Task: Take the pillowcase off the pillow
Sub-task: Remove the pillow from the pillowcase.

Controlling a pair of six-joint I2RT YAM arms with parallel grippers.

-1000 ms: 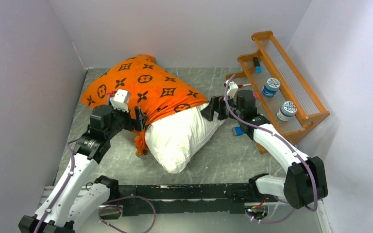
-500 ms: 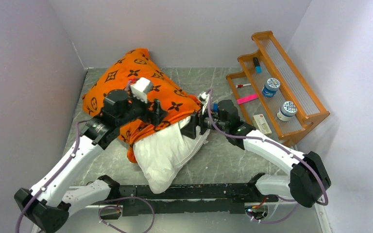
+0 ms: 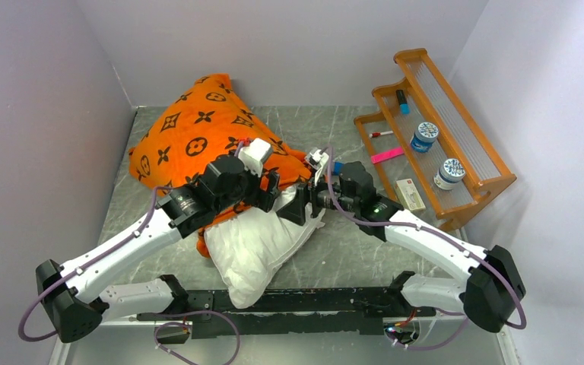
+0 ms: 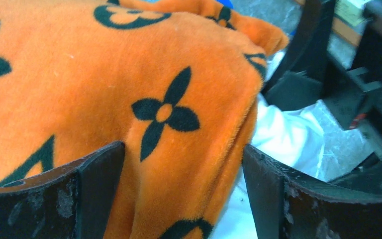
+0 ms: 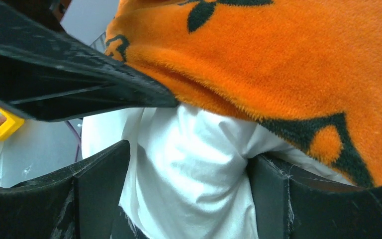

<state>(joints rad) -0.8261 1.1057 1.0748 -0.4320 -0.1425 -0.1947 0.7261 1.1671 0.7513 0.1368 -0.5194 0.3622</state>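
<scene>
Orange plush fabric with dark brown flower and circle motifs, the pillowcase [image 3: 198, 137], covers the far end of the pillow [image 3: 251, 243] and bunches into a high mound against the back wall. The near end of the pillow is bare white and points toward the arm bases, resting on the grey table [image 3: 350, 251]. The hem of the pillowcase runs across the pillow roughly at its middle. The left gripper [image 3: 272, 188] sits on top of the pillow at this hem; in the left wrist view the left gripper [image 4: 183, 149] has its fingers [image 4: 94, 184] spread wide, with a fold of the pillowcase [image 4: 104, 89] filling the gap and a strip of the pillow [image 4: 283, 139] showing past the hem. The right gripper [image 3: 300, 207] meets the pillow on its right side, just beside the left gripper. In the right wrist view the right gripper [image 5: 189, 152] is likewise spread wide, its fingers [image 5: 99, 184] on either side of a bulge of the pillow [image 5: 189, 164], with the pillowcase [image 5: 288, 55] edge overhanging directly above. A wooden rack [image 3: 494, 179] carrying two jars stands to the right of the pillow, well apart from it.
</scene>
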